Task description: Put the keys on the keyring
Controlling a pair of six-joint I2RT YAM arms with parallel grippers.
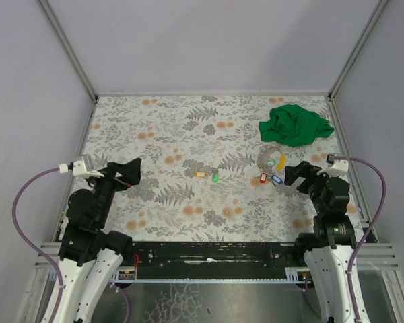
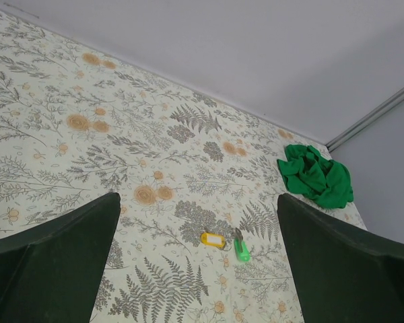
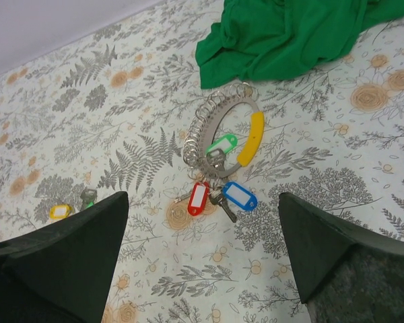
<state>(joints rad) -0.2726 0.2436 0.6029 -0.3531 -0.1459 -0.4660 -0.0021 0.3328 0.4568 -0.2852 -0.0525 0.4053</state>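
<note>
Keyring [image 1: 272,160] lies flat on the floral table [image 1: 155,121]. The loop carries red, blue and green tags plus a curved yellow strip. Green cloth [image 1: 295,125] is bunched just behind the keyring; can't tell if they touch. Two loose keys sit left of the keyring, well apart from it: yellow-tag key [image 1: 200,175] and green-tag key [image 1: 215,178]. They're just beside each other, with the green one nearer the keyring. Right gripper [image 1: 293,173] hovers just right of the keyring, fingers spread wide, nothing between them. Left gripper [image 1: 124,173] is far left of the keyring, beyond both keys, also spread wide and empty.
</note>
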